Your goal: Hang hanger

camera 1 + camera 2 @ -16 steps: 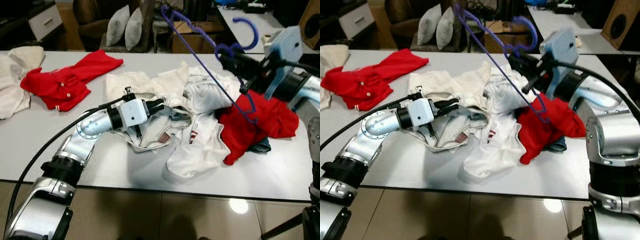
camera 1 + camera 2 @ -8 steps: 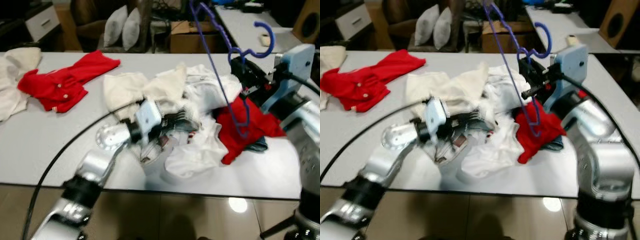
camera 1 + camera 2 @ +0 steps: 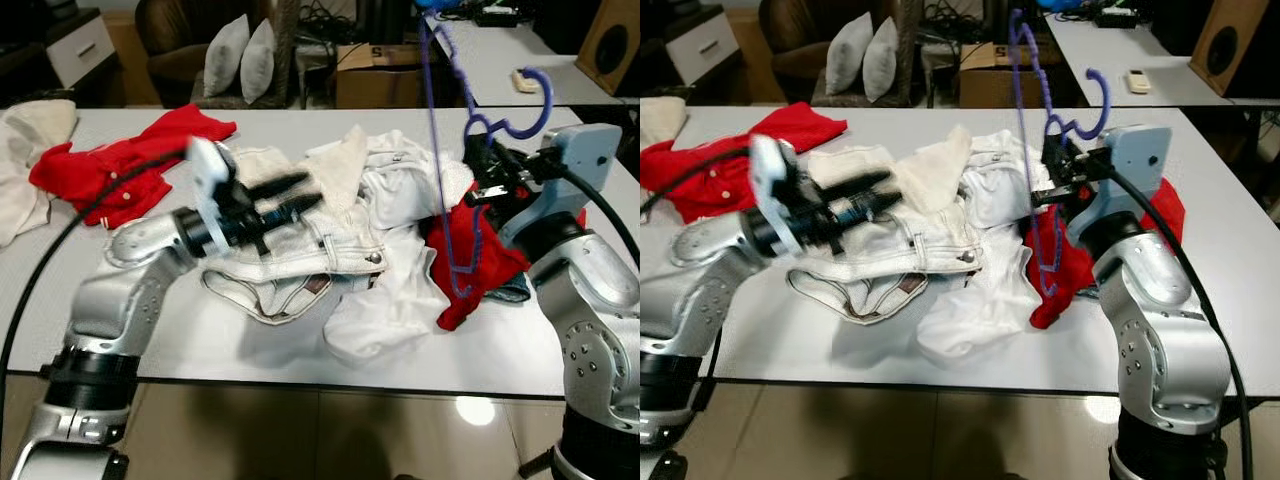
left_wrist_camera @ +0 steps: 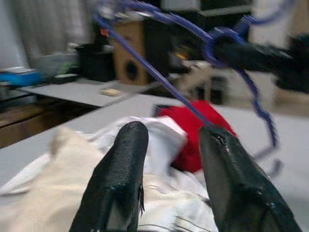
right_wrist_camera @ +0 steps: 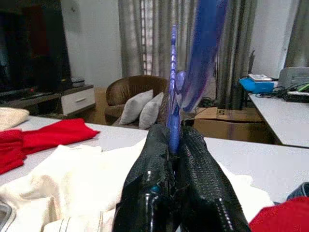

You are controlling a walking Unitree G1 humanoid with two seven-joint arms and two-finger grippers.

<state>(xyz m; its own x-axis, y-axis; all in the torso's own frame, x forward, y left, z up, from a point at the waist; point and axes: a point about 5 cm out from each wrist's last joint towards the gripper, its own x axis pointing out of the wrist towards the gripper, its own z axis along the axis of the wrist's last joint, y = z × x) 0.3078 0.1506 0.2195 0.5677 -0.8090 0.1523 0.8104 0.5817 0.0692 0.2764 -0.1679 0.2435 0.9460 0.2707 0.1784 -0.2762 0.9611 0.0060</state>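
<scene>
1. Two worktops stand in the room: the near grey worktop point(image 3: 250, 345) carries the clothes, and a second one point(image 3: 500, 60) sits behind it to the right with a small remote-like item point(image 3: 1137, 82) on it.
2. Heaped at the middle of the near worktop is a pile of white garments point(image 3: 340, 240); a red garment point(image 3: 480, 265) lies against its right side, touching it.
3. Well apart, at the left end, a red polo shirt point(image 3: 120, 170) lies spread, with a cream cloth point(image 3: 30, 150) beside it at the edge.
4. The right gripper point(image 3: 478, 178) is above the right side of the pile, its fingers point(image 5: 193, 183) pressed together on the purple hanger point(image 3: 440, 170), which stands nearly upright in the air with its hook point(image 3: 530, 100) above the gripper and its lower end over the red garment.
5. The left gripper point(image 3: 285, 195) is raised over the left part of the white pile and blurred; its fingers point(image 4: 120, 174) are spread apart with nothing between them.
6. Behind the worktops stand a brown armchair point(image 3: 185, 50) with two pale cushions point(image 3: 240, 55), a cardboard box point(image 3: 375, 70) and a white drawer unit point(image 3: 75, 40).
7. A speaker point(image 3: 1230, 45) stands at the far right, and curtains point(image 5: 227, 43) hang along the back wall.
8. Glossy beige floor tiles point(image 3: 300, 430) show below the near edge.
</scene>
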